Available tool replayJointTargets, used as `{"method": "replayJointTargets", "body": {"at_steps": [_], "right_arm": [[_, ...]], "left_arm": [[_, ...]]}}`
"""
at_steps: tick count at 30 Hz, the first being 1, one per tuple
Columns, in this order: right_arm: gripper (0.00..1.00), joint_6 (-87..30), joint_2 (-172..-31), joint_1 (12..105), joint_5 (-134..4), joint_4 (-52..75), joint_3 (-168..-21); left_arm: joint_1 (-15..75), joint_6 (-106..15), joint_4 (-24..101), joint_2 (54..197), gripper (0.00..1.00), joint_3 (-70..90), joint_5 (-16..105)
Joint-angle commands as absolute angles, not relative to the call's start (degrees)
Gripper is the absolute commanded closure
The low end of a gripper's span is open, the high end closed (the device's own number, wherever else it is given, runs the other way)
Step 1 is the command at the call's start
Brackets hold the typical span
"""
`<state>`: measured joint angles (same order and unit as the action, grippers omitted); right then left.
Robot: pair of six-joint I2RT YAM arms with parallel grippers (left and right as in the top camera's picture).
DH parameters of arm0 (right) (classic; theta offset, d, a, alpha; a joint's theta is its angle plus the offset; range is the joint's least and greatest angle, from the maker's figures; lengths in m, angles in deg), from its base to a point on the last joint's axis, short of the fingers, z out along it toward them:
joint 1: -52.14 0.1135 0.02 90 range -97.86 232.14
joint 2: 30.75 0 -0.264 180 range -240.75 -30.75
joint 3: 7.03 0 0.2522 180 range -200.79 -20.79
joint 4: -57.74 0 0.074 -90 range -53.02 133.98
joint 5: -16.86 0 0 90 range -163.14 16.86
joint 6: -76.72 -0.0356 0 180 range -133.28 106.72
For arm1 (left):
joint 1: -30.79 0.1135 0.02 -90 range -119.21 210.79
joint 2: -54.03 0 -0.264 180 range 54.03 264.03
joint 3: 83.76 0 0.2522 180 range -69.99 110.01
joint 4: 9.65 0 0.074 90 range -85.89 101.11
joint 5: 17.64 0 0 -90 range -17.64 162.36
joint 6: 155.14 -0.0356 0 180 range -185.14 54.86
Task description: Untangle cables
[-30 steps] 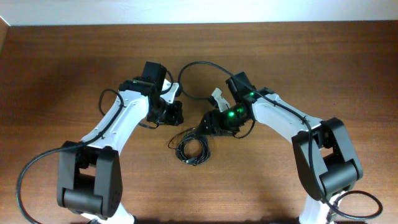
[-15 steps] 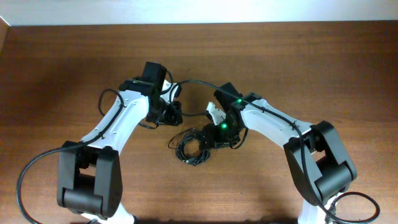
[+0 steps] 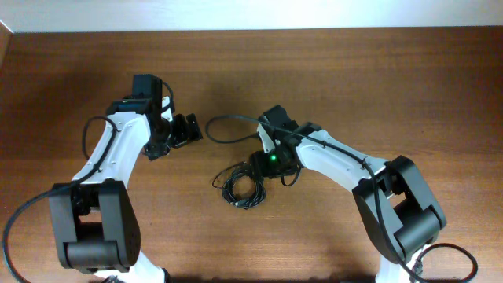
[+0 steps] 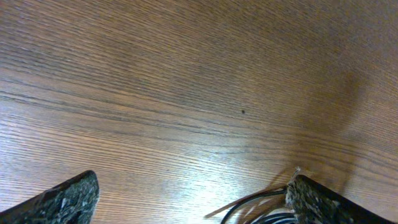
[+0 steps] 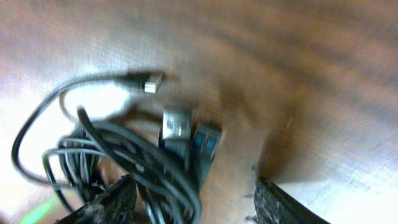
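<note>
The cables (image 3: 242,187) lie as a tight coiled bundle near the middle of the table (image 3: 393,79), at about seven o'clock from the right gripper (image 3: 263,163). In the right wrist view its fingers (image 5: 109,202) are spread and straddle strands beside the plug ends (image 5: 177,124); nothing is pinched. The left gripper (image 3: 189,130) is also spread, well apart at ten o'clock from the bundle. One outer strand or plug is best pinched, not the whole coil, with the bundle pinned by the other arm, so loops are drawn out rather than tightened.
</note>
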<state>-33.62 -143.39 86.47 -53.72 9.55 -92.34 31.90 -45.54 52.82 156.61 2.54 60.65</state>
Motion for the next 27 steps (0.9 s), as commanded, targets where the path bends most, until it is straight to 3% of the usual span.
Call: {"method": "replayJointTargets", "body": {"at_steps": [1, 9, 10, 12, 14, 22, 25, 27], "right_arm": [[0.36, -24.79, -142.12, 87.34, -60.32, 14.33, -92.03], [0.33, -11.56, -142.12, 87.39, -61.19, 17.79, -92.03], [0.47, -12.79, -142.12, 87.04, -68.52, 16.41, -92.03], [0.48, -22.78, -142.07, 86.03, -83.16, 13.22, -92.05], [0.47, -24.96, -141.55, 84.98, -86.90, 10.05, -92.12], [0.37, -30.25, -139.95, 84.26, -84.41, -14.98, -101.87], [0.34, -26.43, -139.95, 84.26, -76.76, -17.71, -104.60], [0.34, -18.30, -139.95, 84.33, -64.41, -17.29, -104.60]], "left_arm": [[31.81, -45.24, 52.62, 156.33, 0.01, 2.80, 60.83], [31.81, -45.24, 52.62, 156.33, 0.01, 2.80, 60.83], [31.81, -45.24, 52.62, 156.33, 0.01, 2.80, 60.83], [31.81, -45.24, 52.62, 156.33, 0.01, 2.80, 60.83], [31.81, -45.24, 52.62, 156.33, 0.01, 2.80, 60.83], [31.83, -45.24, 52.62, 156.33, 0.01, 2.80, 60.83], [31.70, -45.24, 52.62, 156.33, 0.01, 2.80, 60.83], [31.70, -45.24, 52.62, 156.33, 0.01, 2.80, 60.83]]}}
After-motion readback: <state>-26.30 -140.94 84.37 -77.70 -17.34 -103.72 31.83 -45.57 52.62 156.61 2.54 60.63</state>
